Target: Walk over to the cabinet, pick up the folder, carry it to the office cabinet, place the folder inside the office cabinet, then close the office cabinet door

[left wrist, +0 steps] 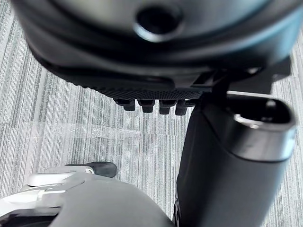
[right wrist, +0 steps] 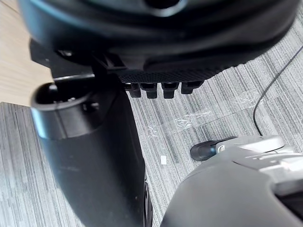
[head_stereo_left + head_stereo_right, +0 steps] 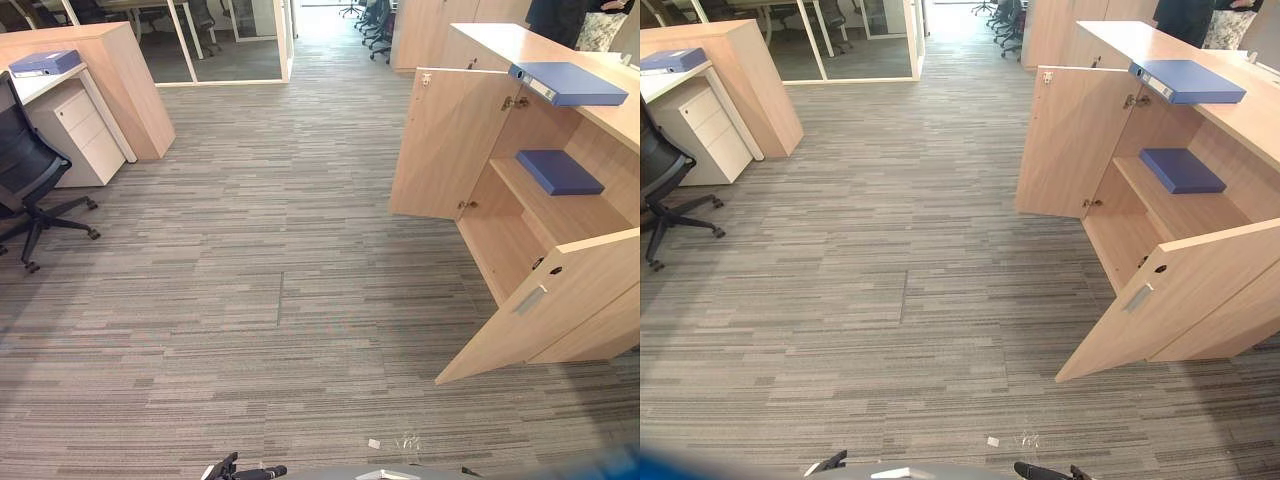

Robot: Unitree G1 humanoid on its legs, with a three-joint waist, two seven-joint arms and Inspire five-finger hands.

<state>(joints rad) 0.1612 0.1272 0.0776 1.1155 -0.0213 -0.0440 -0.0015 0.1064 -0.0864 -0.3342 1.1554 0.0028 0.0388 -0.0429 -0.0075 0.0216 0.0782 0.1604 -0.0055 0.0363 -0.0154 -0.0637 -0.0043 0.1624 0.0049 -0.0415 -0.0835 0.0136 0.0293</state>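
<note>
Blue folder [image 3: 45, 62] lies flat on white desk [image 3: 55, 85] beside wood cabinet [image 3: 130, 90], 10 o'clock, far across grey carpet [image 3: 250, 300]. Black chair [image 3: 20, 160] at 9 o'clock. Office cabinet [image 3: 500, 45] at 2 o'clock, both doors open; second folder [image 3: 570, 84] on top, third folder [image 3: 558, 171] on inner shelf. Left hand [image 1: 156, 56], right hand [image 2: 161, 52]: fingers relaxed, empty.

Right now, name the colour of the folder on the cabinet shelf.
Folder: dark blue; left eye view shows it best.
</note>
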